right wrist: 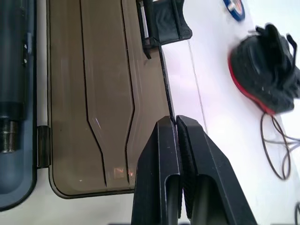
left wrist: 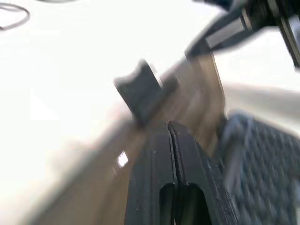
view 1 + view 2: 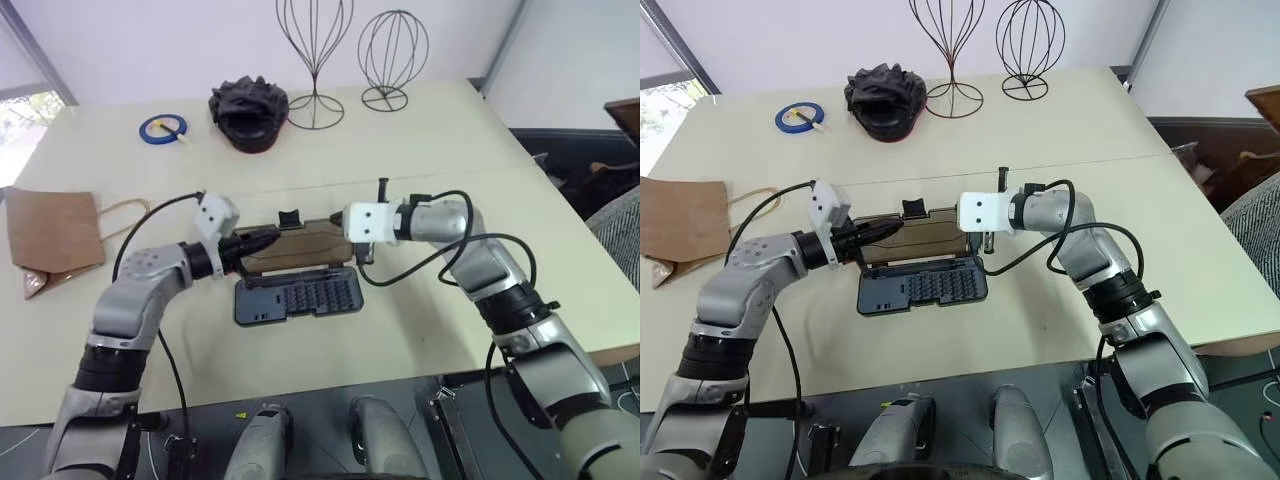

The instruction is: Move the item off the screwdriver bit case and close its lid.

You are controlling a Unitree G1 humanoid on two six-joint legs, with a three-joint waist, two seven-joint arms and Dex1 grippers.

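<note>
The screwdriver bit case [image 3: 300,297] lies open in the middle of the table, rows of bits showing. Its smoky brown lid [image 3: 305,245] stands tilted up off the table behind the tray, with the black latch [image 3: 290,217] on its top edge. My left gripper [image 3: 272,238] is shut, its tips moving over the lid near the latch. My right gripper [image 1: 176,121] is shut on the lid's free edge at the right end. The item, a brown paper bag [image 3: 55,235] with cord handles, lies flat at the table's left edge, well apart from the case.
A blue tape roll [image 3: 162,128], a black crumpled object [image 3: 250,113] and two wire stands [image 3: 315,60] [image 3: 392,55] sit at the back of the table. A table seam [image 3: 480,168] runs behind the case. The front edge is close to the case.
</note>
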